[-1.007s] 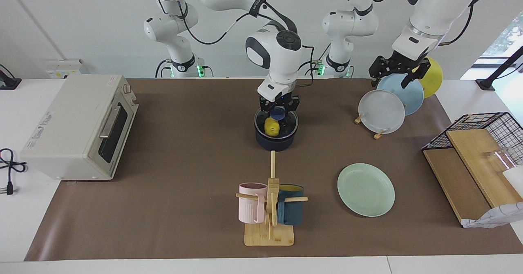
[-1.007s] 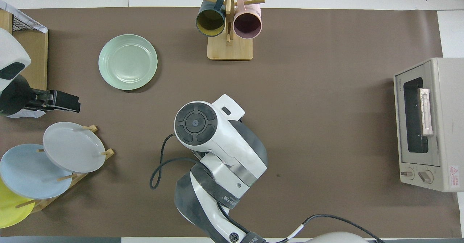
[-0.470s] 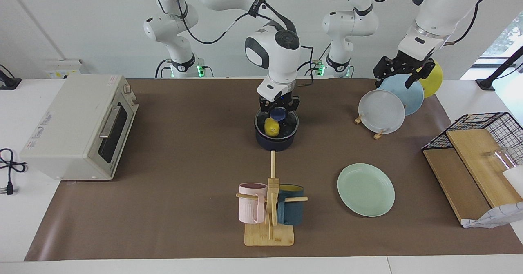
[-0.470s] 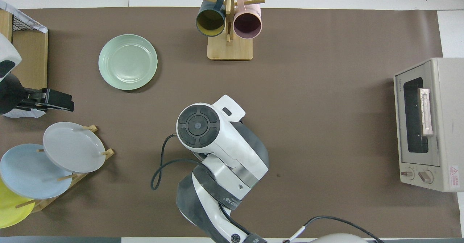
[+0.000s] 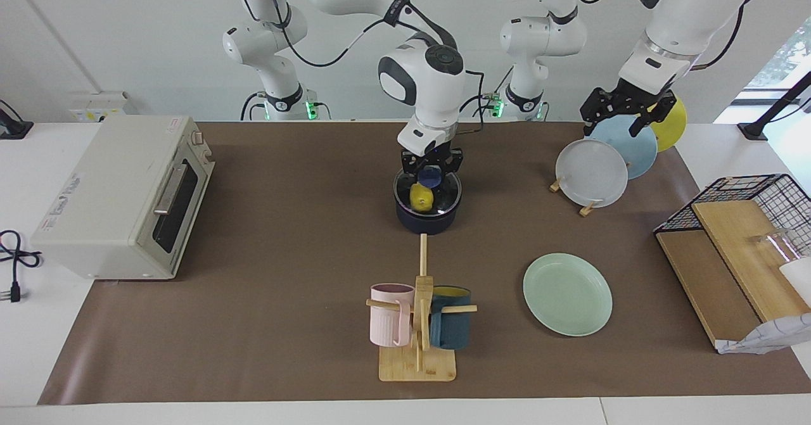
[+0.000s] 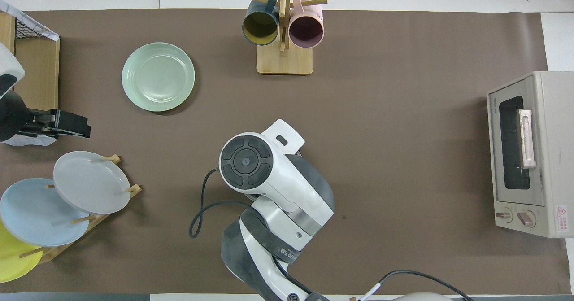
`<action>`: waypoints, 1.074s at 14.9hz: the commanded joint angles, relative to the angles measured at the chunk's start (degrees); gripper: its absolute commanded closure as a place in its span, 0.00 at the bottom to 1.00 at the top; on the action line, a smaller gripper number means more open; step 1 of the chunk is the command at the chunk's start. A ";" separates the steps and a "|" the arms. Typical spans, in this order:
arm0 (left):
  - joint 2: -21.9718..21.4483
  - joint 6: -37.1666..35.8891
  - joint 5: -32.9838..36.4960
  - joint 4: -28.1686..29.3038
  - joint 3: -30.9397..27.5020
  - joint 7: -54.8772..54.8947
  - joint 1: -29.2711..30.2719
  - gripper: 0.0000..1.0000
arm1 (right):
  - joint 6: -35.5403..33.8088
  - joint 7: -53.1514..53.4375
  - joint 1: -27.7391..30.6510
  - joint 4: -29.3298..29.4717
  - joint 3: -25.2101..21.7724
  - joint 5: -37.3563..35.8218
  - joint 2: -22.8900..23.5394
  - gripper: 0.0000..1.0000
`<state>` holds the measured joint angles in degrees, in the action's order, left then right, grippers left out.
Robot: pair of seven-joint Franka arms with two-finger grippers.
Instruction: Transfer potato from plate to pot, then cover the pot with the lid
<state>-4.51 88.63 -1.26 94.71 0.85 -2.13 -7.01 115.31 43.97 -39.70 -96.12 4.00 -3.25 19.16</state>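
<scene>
A brown mat covers the white counter (image 5: pixel 127 361). The right gripper (image 5: pixel 431 170) has its jaws closed on the blue knob of the lid (image 5: pixel 443 192), which sits on the pot (image 5: pixel 428 219). The potato (image 5: pixel 421 197) lies inside the pot, seen through the glass. The empty plate (image 5: pixel 567 294) lies farther from the robots than the pot, toward the left arm's end. The left gripper (image 5: pixel 624 111), jaws spread wide and holding nothing, waits above the rack of plates (image 5: pixel 592 171) beside the pot.

Potato (image 5: pixel 421 197) in pot (image 5: pixel 428 220), under lid (image 5: pixel 443 194)
</scene>
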 commanded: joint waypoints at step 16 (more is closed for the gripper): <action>0.03 0.84 0.38 -0.14 1.09 -0.07 1.04 0.00 | 5.54 1.12 -1.00 -6.01 0.05 -5.10 -2.19 1.00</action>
<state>-4.51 88.97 -1.26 94.71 1.10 -2.13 -6.96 119.60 43.96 -40.43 -99.35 3.99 -6.46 17.56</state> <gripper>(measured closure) 0.000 0.339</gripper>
